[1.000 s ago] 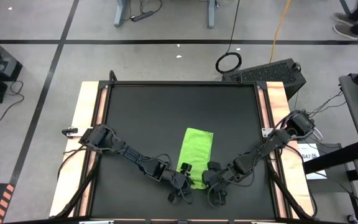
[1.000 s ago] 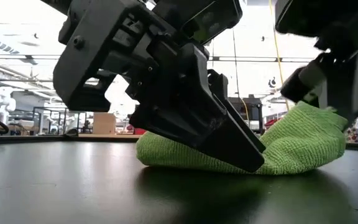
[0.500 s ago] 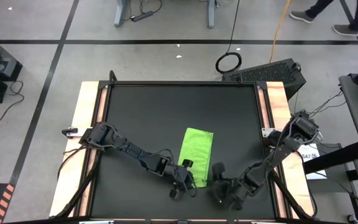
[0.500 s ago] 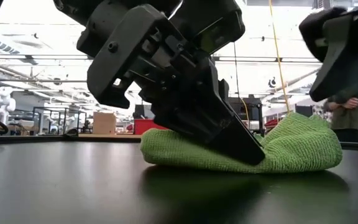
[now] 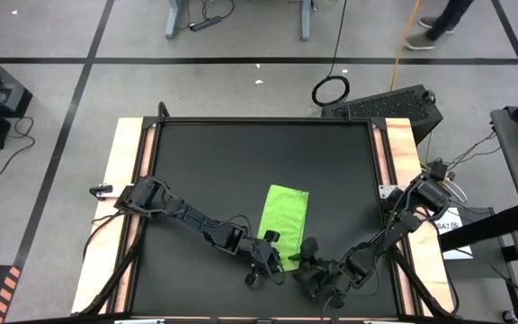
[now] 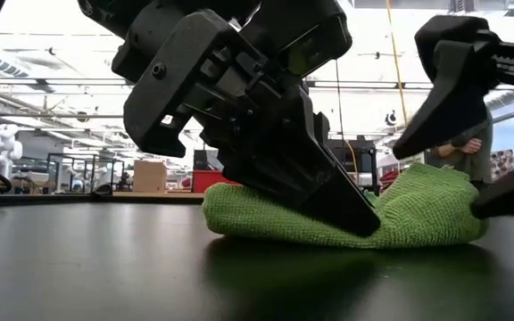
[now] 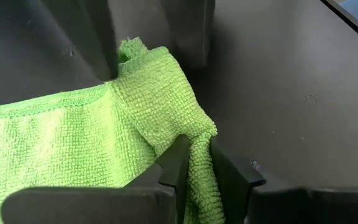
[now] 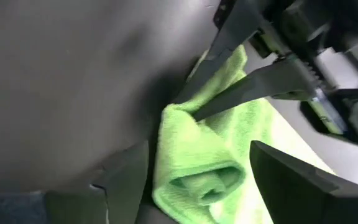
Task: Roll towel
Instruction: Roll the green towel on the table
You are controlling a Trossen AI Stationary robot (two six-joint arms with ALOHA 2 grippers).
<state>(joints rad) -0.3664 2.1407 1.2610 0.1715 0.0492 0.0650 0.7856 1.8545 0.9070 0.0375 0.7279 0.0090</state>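
The lime-green towel (image 5: 286, 214) lies flat on the black table (image 5: 205, 162), its long side running near to far. Its near end is curled into a loose roll (image 8: 197, 177), which shows as a low hump (image 6: 418, 214) in the low view. My left gripper (image 5: 271, 261) is at the roll's left part and is shut on it (image 7: 194, 146). My right gripper (image 5: 308, 264) stands open at the roll's right end. Its two fingers (image 8: 129, 177) are wide apart on either side of that end. My left gripper pinches a raised fold of the towel (image 7: 199, 152) between its two fingers, at the curled near end. The fingers (image 6: 346, 209) slant down into the roll from the table's left and near side. The towel stays on the table, slack. Whether my right gripper touches the roll's end, I cannot tell.
The black mat has pale wooden strips along its left and right sides (image 5: 124, 162). A dark keyboard-like unit (image 5: 385, 103) sits beyond the far right corner. In the low view a person (image 6: 471, 152) stands in the room behind. Bare table lies beyond the towel's far end.
My right gripper has let go of the towel's right near end and opened wide. It drew off toward the near right, then came back beside the roll. That end of the towel, held up a second ago, has sunk onto the table. My left gripper has stayed on the roll.
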